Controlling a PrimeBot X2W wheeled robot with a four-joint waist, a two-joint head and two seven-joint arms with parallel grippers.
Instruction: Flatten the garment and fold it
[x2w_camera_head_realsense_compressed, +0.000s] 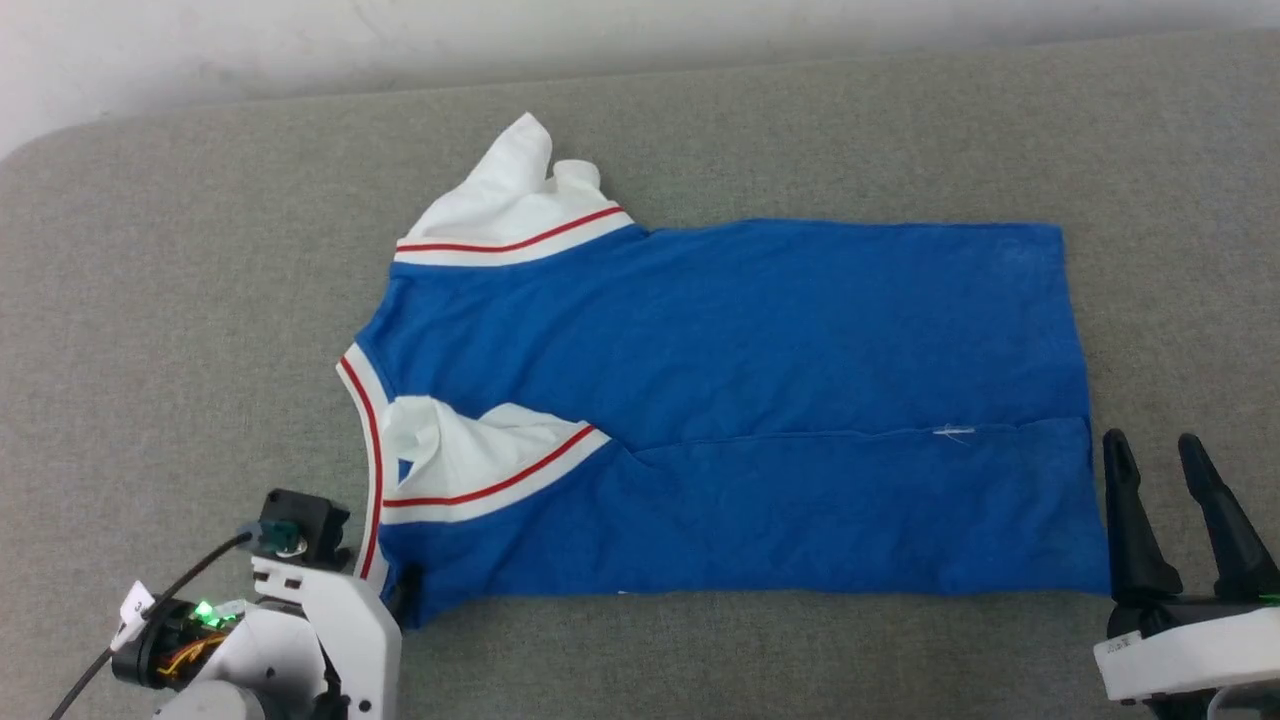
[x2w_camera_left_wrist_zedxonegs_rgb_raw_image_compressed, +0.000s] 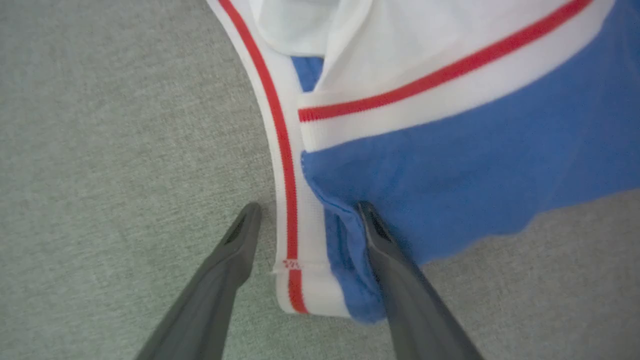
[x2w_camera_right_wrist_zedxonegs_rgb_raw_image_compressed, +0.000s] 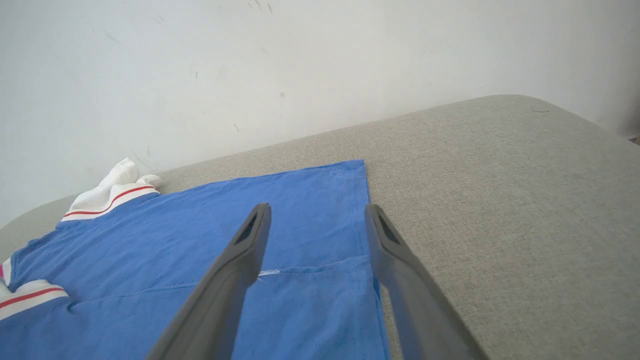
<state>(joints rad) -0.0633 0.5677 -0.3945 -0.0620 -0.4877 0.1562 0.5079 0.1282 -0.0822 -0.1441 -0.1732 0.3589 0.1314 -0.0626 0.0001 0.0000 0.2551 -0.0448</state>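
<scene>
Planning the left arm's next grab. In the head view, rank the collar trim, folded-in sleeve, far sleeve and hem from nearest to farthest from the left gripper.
From the left gripper:
1. Collar trim, right at it, left end.
2. Folded-in sleeve, just beyond, on the blue.
3. Far sleeve, back edge.
4. Hem, far right end.

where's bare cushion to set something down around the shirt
Bare grey surface lies left of the garment, along the wall behind it, and right of its hem. Crowded: the near corners, where the left fingers straddle the collar and the right fingers stand.
</scene>
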